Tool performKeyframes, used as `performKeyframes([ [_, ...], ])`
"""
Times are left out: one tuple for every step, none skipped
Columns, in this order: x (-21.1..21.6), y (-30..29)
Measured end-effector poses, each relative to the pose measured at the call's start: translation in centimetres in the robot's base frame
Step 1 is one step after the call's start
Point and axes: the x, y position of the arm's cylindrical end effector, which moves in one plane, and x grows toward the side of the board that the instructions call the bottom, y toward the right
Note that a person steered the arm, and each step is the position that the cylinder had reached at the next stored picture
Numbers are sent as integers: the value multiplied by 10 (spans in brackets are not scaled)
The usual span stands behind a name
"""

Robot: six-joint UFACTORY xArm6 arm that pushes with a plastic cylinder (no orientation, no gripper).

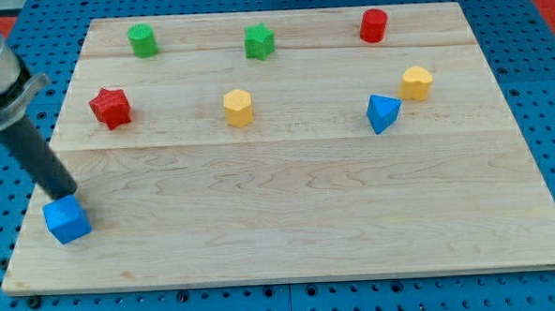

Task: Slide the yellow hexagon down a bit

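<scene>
The yellow hexagon (239,107) sits mid-board toward the view's top, between the red star (110,106) and blue triangle (382,112). My tip (66,196), holding nothing, touches the blue cube (67,220) far left.

Open board below yellow hexagon (239,107); no obstacles.

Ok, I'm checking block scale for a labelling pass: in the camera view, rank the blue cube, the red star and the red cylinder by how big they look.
1. blue cube, though it is nearest the view's bottom, so nearness may inflate it
2. red star
3. red cylinder, farthest up the view
</scene>
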Motion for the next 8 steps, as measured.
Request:
performKeyframes([
  [-71, 44],
  [-111, 113],
  [-121, 144],
  [-136, 175],
  [-116, 231],
  [-41, 255],
  [-17, 257],
  [-61, 251],
])
